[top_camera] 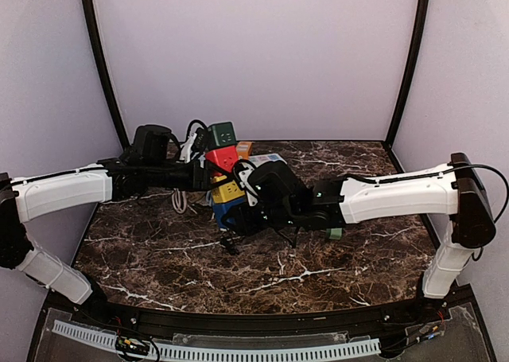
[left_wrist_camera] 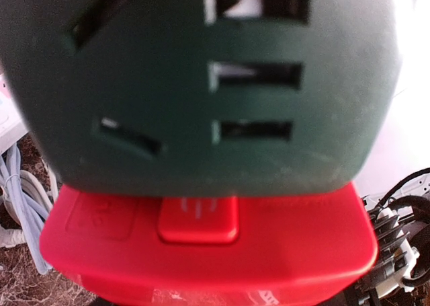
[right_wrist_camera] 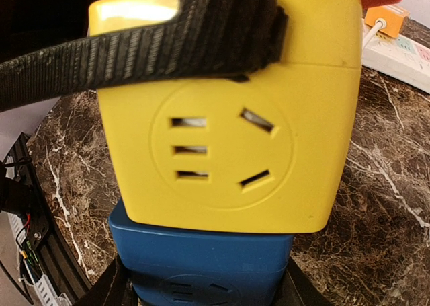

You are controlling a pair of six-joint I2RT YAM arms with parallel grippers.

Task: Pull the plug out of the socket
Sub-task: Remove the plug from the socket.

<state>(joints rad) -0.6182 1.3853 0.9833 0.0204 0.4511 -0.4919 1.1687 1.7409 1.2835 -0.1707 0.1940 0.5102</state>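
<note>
The dark marble table [top_camera: 159,258] lies open along its near side. Above the table the grippers hold a stack of plastic socket cubes [top_camera: 225,175]. The left arm [top_camera: 71,191] bars its left flank and the right arm [top_camera: 382,199] its right. The left gripper's black ribbed finger [right_wrist_camera: 168,44] crosses the yellow cube's top. White cables [top_camera: 181,199] crowd the left and a white power strip [right_wrist_camera: 396,50] lies behind.

left arm [top_camera: 64,191]: white shells, black joints | right arm [top_camera: 398,195]: white, black cable

Lab test booth (plain lilac walls [top_camera: 254,60], marble tabletop [top_camera: 358,258]).
</note>
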